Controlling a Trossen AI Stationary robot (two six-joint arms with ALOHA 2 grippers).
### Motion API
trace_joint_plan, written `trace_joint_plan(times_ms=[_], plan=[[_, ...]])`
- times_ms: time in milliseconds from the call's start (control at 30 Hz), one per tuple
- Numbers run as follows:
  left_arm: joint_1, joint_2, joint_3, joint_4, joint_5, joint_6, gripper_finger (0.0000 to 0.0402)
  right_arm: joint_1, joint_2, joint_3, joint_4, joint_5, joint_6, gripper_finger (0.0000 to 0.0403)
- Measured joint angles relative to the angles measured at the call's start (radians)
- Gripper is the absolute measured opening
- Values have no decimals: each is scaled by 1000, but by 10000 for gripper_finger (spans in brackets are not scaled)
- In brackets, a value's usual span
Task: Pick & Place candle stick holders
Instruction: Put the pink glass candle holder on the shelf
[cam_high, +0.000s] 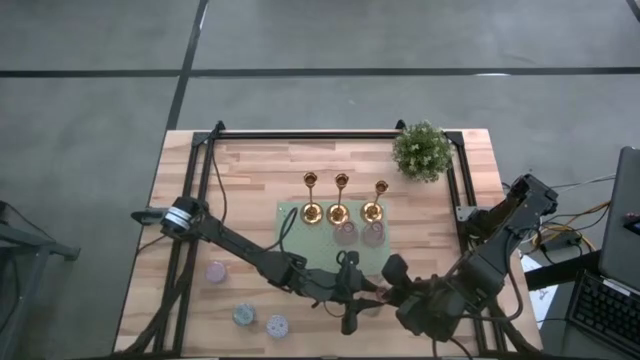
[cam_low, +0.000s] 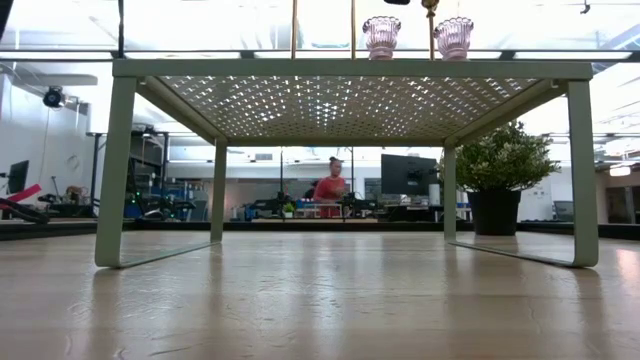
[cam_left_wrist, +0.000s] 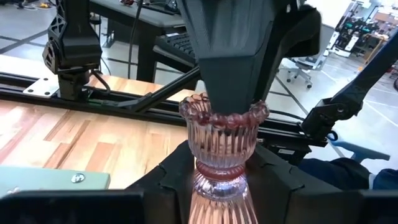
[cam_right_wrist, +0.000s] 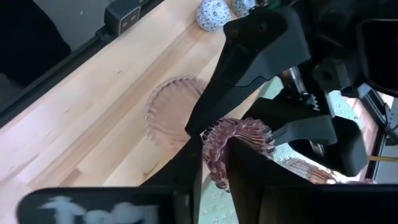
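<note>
Both my pincers meet high over the front middle of the surface (cam_high: 250, 190), and one pink holder (cam_left_wrist: 222, 149) hangs between them. My left pincer (cam_high: 352, 300) comes in from the left; its fingers (cam_left_wrist: 292, 193) close on the ribbed waist of the holder from both sides, so I call it pinching the pink holder. My right pincer (cam_high: 392, 290) comes in from the right and has a finger (cam_left_wrist: 230, 68) over the scalloped rim, one tip down inside the cup. I cannot tell whether that pincer is gripping or letting go. It looks to me like a hand-over from one arm to the other, caught midway.

Done so far, as I judge it: on the green rack (cam_high: 292, 215) at the middle of the surface stand three gold holders (cam_high: 340, 205) in a row, and just in front of them two pink glass holders (cam_low: 381, 35), upright on the rack's top.

Left to do: a pale pink holder (cam_high: 216, 271) sits on the wood at the left, and two patterned ones (cam_high: 260, 320) lie near the front left edge. With the one in hand, that makes four not yet placed, so I put the task at about half done. A potted plant (cam_high: 421, 150) stands at the far right corner, out of the way.
</note>
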Motion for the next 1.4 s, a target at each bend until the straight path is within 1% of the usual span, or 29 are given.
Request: trace_joint_plan(times_ms=[167, 467, 833, 967, 1067, 1233, 1400], plan=[[1, 1, -2, -5, -4, 0, 124, 2, -1, 0, 4, 51, 4, 91], [1, 1, -2, -2, -5, 8, 123, 2, -6, 0, 6, 54, 16, 118], [-6, -1, -2, -1, -38, 50, 122, 43, -79, 0, -30, 42, 192, 134], [-15, -16, -2, -2, -39, 61, 122, 73, -118, -7, -27, 38, 279, 129], [-25, -32, -2, 0, -47, 69, 122, 107, -150, -45, -8, 39, 336, 122], [-38, -45, -2, -1, -72, 64, 122, 163, -219, -184, 125, 36, 399, 99], [-56, -66, -2, -7, -111, 75, 122, 215, -303, -336, 295, 26, 424, 51]])
